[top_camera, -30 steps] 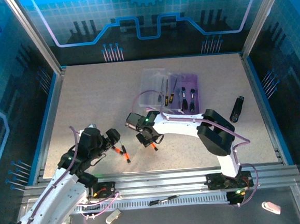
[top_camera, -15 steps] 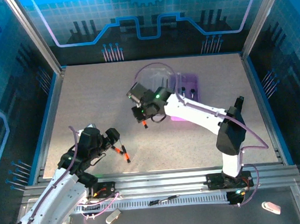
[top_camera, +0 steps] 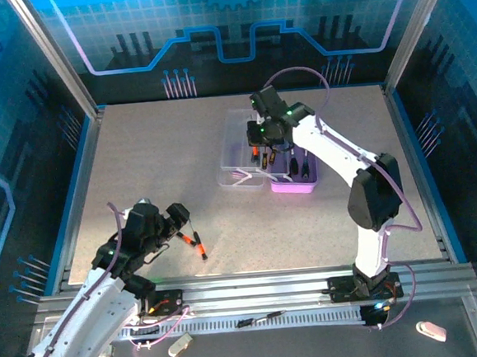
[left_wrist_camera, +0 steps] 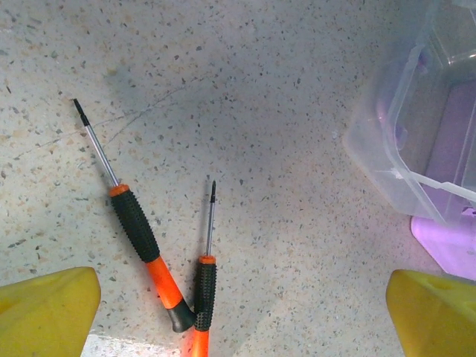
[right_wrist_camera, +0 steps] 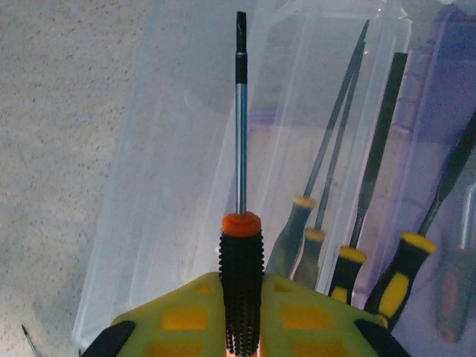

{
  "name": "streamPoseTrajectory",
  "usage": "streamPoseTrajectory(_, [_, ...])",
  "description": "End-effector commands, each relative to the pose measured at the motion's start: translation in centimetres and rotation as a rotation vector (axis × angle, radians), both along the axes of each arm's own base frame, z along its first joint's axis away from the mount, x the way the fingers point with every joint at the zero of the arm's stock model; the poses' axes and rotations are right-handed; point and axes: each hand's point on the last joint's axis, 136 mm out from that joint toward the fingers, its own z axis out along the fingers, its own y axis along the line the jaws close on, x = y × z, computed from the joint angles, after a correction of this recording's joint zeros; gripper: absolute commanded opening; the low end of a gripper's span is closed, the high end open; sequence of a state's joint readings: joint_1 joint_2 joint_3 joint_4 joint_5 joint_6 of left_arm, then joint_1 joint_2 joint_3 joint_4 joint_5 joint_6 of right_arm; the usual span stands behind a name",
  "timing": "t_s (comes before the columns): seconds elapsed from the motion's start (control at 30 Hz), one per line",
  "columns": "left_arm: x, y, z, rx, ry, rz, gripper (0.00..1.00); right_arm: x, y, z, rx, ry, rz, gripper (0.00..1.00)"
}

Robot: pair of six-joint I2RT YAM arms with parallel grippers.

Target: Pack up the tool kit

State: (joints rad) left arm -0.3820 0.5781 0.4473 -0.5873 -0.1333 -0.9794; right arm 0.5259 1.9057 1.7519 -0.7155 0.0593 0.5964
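The tool kit case lies open: purple base (top_camera: 297, 185) on the right, clear lid (top_camera: 236, 169) flat to its left. My right gripper (top_camera: 257, 146) hovers over the case, shut on a black-and-orange screwdriver (right_wrist_camera: 242, 277) whose shaft points out over the clear lid (right_wrist_camera: 171, 156). Several yellow-handled tools (right_wrist_camera: 348, 269) lie in the base beside it. My left gripper (top_camera: 181, 221) stands open low over the table, yellow fingertips (left_wrist_camera: 46, 311) wide apart. Two black-and-orange screwdrivers (left_wrist_camera: 137, 226) (left_wrist_camera: 206, 281) lie crossed at the handles between them, also seen from above (top_camera: 191, 242). The case corner (left_wrist_camera: 416, 141) shows at right.
White objects (top_camera: 180, 344) (top_camera: 430, 329) rest on the front ledge, and a thin dark tool (top_camera: 262, 318) lies on the rail. Blue glass walls and metal posts enclose the table. The right arm's elbow (top_camera: 376, 192) stands right of the case.
My right arm has carried its screwdriver from the table's front middle back and to the right, over the open case. The left arm and the two loose screwdrivers have not moved.
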Motion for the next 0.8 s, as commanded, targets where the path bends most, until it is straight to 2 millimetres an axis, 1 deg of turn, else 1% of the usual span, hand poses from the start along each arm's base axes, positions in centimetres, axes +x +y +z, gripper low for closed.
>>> streamPoseTrajectory(0.0, [-0.1, -0.2, -1.2, -0.064, 0.018, 0.046, 0.99, 1.6, 1.2, -0.6, 0.075, 0.025, -0.004, 0.14])
streamPoseTrajectory(0.13, [0.0, -0.5, -1.7, -0.096, 0.027, 0.058, 0.99, 2.4, 1.6, -1.6, 0.09, 0.042, -0.032, 0.15])
streamPoseTrajectory(0.27, [0.3, -0.2, -0.9, -0.051, 0.008, 0.042, 0.99, 2.8, 1.6, -2.4, 0.113, 0.049, -0.055, 0.15])
streamPoseTrajectory(0.4, [0.6, 0.0, -0.7, -0.025, 0.013, 0.037, 0.99, 2.8, 1.5, -2.8, 0.115, 0.06, -0.076, 0.2])
streamPoseTrajectory(0.43, [0.6, -0.1, -0.8, -0.027, 0.017, 0.038, 0.99, 2.8, 1.4, -2.8, 0.118, 0.059, -0.082, 0.22])
streamPoseTrajectory(0.47, [0.7, -0.2, -0.8, -0.032, 0.021, 0.037, 0.99, 2.7, 1.4, -2.7, 0.123, 0.056, -0.087, 0.27])
streamPoseTrajectory(0.5, [0.7, -0.3, -1.0, -0.037, 0.025, 0.039, 0.99, 2.7, 1.4, -2.6, 0.125, 0.055, -0.09, 0.29])
streamPoseTrajectory(0.57, [0.9, -0.5, -1.0, -0.049, 0.028, 0.042, 0.99, 2.5, 1.4, -2.5, 0.133, 0.054, -0.092, 0.3])
streamPoseTrajectory(0.67, [1.3, -0.5, -0.9, -0.049, 0.02, 0.043, 0.99, 2.3, 1.3, -1.9, 0.141, 0.05, -0.091, 0.35])
streamPoseTrajectory(0.77, [1.5, -0.5, -0.3, -0.028, 0.006, 0.033, 0.99, 2.1, 1.3, -0.6, 0.147, 0.023, -0.08, 0.34])
